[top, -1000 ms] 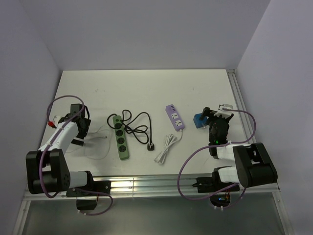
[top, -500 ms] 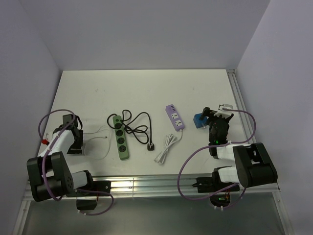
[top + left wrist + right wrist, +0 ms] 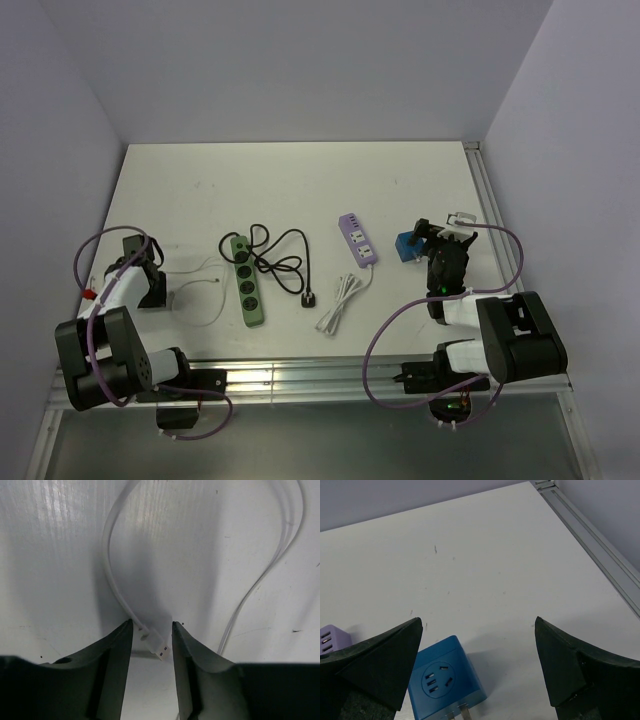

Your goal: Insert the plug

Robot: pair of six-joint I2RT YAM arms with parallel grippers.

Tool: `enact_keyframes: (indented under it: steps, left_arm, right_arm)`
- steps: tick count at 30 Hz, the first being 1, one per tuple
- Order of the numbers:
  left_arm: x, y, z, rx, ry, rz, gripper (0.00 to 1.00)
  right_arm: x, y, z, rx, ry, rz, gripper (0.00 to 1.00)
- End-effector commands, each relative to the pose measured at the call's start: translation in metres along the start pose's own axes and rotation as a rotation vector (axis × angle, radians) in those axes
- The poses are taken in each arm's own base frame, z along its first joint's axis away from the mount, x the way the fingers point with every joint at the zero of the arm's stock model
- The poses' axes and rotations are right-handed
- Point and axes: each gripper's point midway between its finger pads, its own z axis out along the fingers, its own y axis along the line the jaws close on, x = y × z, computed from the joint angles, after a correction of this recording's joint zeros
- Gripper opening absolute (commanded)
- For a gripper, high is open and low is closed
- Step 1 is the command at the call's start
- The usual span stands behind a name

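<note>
Resting on the white table (image 3: 300,190), the plug (image 3: 445,680) lay near the right edge, at about three o'clock from the purple power strip (image 3: 357,238) and well apart from the green power strip (image 3: 247,281) at nine o'clock of that. In the right wrist view its socket face looked upward and metal prongs showed at its six o'clock edge.

The right gripper (image 3: 477,621) hung over the table with its jaws spread as wide as they go and nothing between them. The plug sat at the seven o'clock edge of that view, just beside one finger and partly behind it.

The left gripper (image 3: 152,625) was down at the table's nine o'clock side. Its jaws stood only a narrow gap apart, with the connector (image 3: 157,647) of a white cable (image 3: 112,575) lying slantwise between the fingers. Bare table showed beside the connector, so it was not clamped. The cable looped off toward twelve o'clock in the left wrist view.
</note>
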Motion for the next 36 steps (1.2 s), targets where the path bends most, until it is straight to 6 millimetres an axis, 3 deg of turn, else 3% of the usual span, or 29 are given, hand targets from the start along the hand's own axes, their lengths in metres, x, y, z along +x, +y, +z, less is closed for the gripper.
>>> enact_keyframes:
  steps: [1, 7, 11, 16, 23, 30, 36]
  left_arm:
    - [0.012, 0.01, 0.01, -0.034, 0.047, 0.001, 0.41]
    - [0.008, 0.007, 0.013, -0.036, 0.041, 0.034, 0.24]
    - [0.001, 0.004, 0.013, -0.04, 0.018, 0.063, 0.0]
    - [-0.011, -0.006, 0.002, -0.002, -0.012, 0.105, 0.0]
    - [-0.023, -0.036, -0.033, 0.164, -0.021, 0.153, 0.0]
    - [-0.032, -0.087, -0.092, 0.469, -0.026, 0.347, 0.0]
    - [-0.022, -0.117, -0.141, 0.732, -0.011, 0.444, 0.0]
  right_arm:
    - [-0.029, 0.003, 0.008, 0.01, -0.093, 0.019, 1.0]
    - [-0.03, 0.003, 0.008, 0.009, -0.095, 0.019, 1.0]
    - [-0.03, 0.003, 0.008, 0.011, -0.095, 0.018, 1.0]
    - [-0.03, 0.003, 0.008, 0.009, -0.095, 0.019, 1.0]
    - [-0.029, 0.003, 0.008, 0.008, -0.092, 0.017, 1.0]
    - [-0.029, 0.003, 0.008, 0.008, -0.092, 0.018, 1.0]
    - [-0.031, 0.004, 0.008, 0.001, -0.098, 0.019, 1.0]
